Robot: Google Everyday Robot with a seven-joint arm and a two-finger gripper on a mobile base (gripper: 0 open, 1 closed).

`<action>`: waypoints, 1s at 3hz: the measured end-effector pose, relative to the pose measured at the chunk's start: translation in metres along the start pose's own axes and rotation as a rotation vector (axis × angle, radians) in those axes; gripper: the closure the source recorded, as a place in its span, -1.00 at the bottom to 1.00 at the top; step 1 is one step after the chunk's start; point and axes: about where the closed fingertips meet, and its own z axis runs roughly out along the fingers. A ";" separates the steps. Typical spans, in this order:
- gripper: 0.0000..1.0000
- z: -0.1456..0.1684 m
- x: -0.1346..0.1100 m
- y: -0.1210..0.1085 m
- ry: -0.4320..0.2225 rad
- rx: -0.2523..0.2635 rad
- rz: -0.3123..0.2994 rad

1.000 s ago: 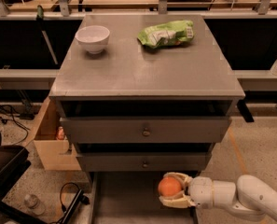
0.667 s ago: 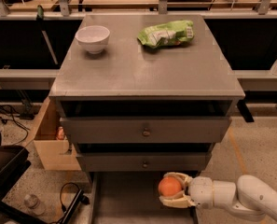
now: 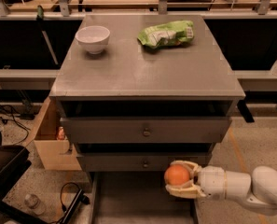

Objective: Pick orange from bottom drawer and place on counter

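Note:
The orange (image 3: 176, 175) is held between the cream fingers of my gripper (image 3: 177, 179), which reaches in from the right on a white arm (image 3: 240, 188). The gripper is shut on the orange and holds it above the right side of the pulled-out bottom drawer (image 3: 142, 197), just in front of the middle drawer's face. The grey counter (image 3: 147, 64) lies above, well higher than the gripper.
A white bowl (image 3: 93, 38) and a green snack bag (image 3: 166, 33) sit at the back of the counter. Two closed drawers with small knobs (image 3: 146, 132) are above the gripper. A wooden box (image 3: 51, 141) stands left of the cabinet; cables and a bottle (image 3: 34, 203) lie on the floor.

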 end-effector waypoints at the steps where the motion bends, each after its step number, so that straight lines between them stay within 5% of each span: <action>1: 1.00 -0.040 -0.070 -0.008 -0.047 0.057 0.023; 3: 1.00 -0.108 -0.203 -0.049 -0.050 0.207 0.073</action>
